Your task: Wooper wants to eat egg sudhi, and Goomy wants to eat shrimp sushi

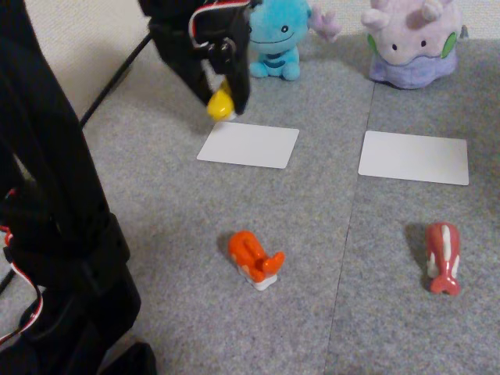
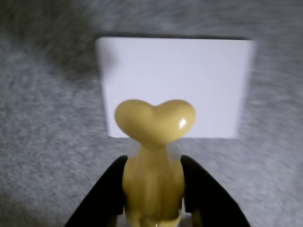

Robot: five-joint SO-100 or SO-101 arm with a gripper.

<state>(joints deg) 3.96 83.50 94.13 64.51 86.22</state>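
While the gripper [image 1: 221, 103] hangs above the grey carpet [image 1: 156, 234] with its jaws clamped on the egg sudhi [image 1: 219, 102], the yellow piece sits in the air just off the far-left corner of the left white card [image 1: 248, 144], which lies in front of Wooper [image 1: 275, 37]. In the wrist view the egg sudhi [image 2: 154, 151] is pinched by its sides between the two dark fingers [image 2: 203, 194], and its forked, heart-shaped tail tip stands out past them toward the card [image 2: 175, 85].

Its long axis runs along the fingers, tail leading and the thicker body back in the grip (the rice base shows as a pale sliver at each side). In the fixed view that axis looks steeply tilted, tail downward.

My worry is the release. Dropped from this height and at this tilt, the rounded, glossy toy would likely land tail first, then tip or roll, and could end up on the carpet instead of the card. Since it now hangs by the card's corner, not its middle, opening here risks missing altogether.

Goomy [image 1: 412, 41] sits far right behind the second card [image 1: 414, 156]. The orange piece lies untouched on the near carpet, well apart from the red-and-white striped shrimp sushi at right.
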